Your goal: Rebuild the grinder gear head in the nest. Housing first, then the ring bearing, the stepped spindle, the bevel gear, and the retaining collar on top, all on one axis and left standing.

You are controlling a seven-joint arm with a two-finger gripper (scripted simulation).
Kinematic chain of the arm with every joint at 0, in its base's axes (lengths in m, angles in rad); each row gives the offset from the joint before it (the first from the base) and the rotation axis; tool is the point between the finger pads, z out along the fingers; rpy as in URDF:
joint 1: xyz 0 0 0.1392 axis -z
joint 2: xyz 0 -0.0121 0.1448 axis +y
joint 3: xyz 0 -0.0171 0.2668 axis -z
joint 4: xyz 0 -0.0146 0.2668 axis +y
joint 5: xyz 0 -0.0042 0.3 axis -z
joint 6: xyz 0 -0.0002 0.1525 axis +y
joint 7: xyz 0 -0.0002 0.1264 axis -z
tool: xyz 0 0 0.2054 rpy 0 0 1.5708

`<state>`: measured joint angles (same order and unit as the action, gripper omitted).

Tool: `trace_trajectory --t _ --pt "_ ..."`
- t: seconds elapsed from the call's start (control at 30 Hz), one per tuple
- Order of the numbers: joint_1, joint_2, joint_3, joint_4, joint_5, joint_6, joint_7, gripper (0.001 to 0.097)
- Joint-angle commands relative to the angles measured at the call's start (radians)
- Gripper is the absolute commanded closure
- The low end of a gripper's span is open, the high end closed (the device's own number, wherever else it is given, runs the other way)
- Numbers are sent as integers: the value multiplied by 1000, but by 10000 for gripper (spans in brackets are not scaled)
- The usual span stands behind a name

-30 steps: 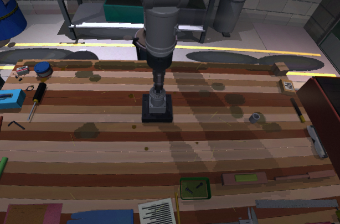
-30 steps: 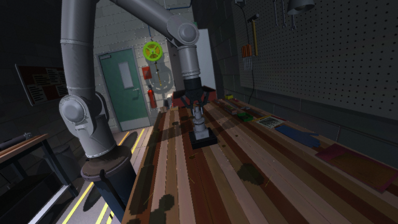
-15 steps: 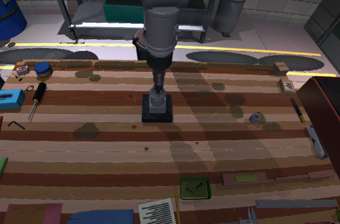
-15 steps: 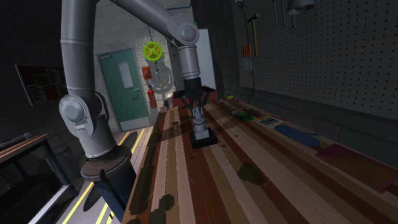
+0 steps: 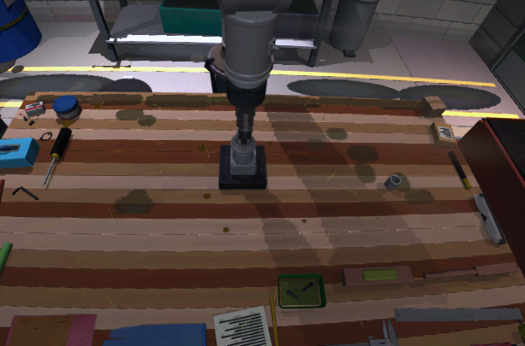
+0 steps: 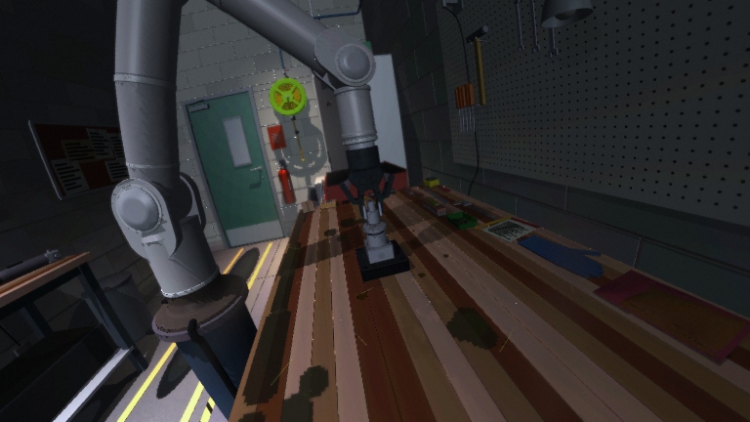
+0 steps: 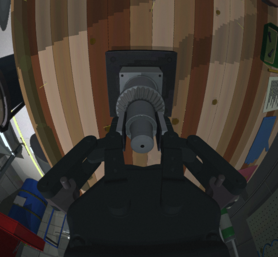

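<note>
The grey bevel gear (image 7: 140, 103) sits on the stepped spindle (image 7: 141, 134), toothed rim down, and my gripper (image 7: 141, 132) (image 5: 245, 132) (image 6: 371, 206) is closed around the gear's upper hub, straight above the stack. The spindle rises through the gear's bore. Below them the square grey housing (image 5: 243, 162) (image 7: 140, 79) stands in the black nest (image 5: 243, 168) (image 6: 383, 264) (image 7: 141, 57) at the middle of the bench. The ring bearing is hidden inside the stack. The retaining collar (image 5: 393, 182), a short grey ring, stands on its end on the bench, far to the right in the side camera.
Behind the bench stand a metal rack with a green bin (image 5: 190, 10) and a grey trash can (image 5: 354, 17). A screwdriver (image 5: 55, 153), blue box (image 5: 16, 152) and blue tin (image 5: 67, 107) lie left. A green screw tray (image 5: 301, 291), paper and ruler lie along the front.
</note>
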<state>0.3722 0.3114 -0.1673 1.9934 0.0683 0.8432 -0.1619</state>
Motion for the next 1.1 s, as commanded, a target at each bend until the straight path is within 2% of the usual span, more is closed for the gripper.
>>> trace_trajectory --t 0.0,0.2,0.93,1.07 --pt "0 -1 0 -1 0 0 0 901" --pt "0 -1 0 -1 0 0 0 901" --pt "0 -1 0 -1 0 0 0 461" --pt "0 -1 0 -1 0 0 0 461"
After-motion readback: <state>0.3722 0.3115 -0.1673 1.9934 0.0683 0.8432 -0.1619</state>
